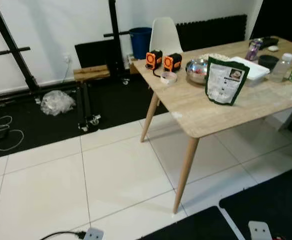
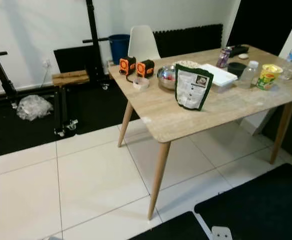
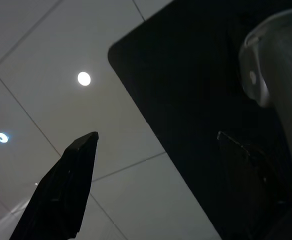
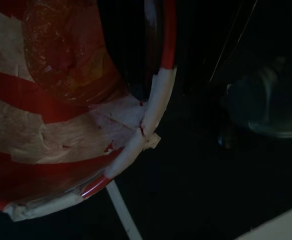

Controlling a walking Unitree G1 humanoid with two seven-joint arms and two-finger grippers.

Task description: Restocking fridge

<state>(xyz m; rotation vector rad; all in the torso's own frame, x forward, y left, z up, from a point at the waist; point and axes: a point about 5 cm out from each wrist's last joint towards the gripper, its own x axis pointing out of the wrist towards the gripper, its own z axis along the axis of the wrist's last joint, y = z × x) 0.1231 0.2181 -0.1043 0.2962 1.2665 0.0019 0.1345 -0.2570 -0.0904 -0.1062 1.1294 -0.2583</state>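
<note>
Wooden counter (image 1: pixel 211 112) at 2 o'clock. Green food pouch (image 1: pixel 225 81) upright near front edge; steel bowl (image 1: pixel 197 70) behind, white tray (image 1: pixel 251 68) beside. Both arms are moving; jaws' state: cannot tell.

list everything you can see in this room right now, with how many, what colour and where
table: 1, light wood, right of centre
pouch: 1, green and white, upright on table's near part
tape measures: 2, orange and black, table's far left corner
tape roll: 1, pale, beside them
bowl: 1, metal, behind pouch
tray: 1, white, mid table
cup: 1, yellow-green, right part of table
clear bottles: 2, right part of table
can: 1, purple, far edge
chair: 1, white, behind table
bin: 1, blue, by wall
plastic bag: 1, clear, on black mat
left gripper finger: 1, black, above white tiles
</note>
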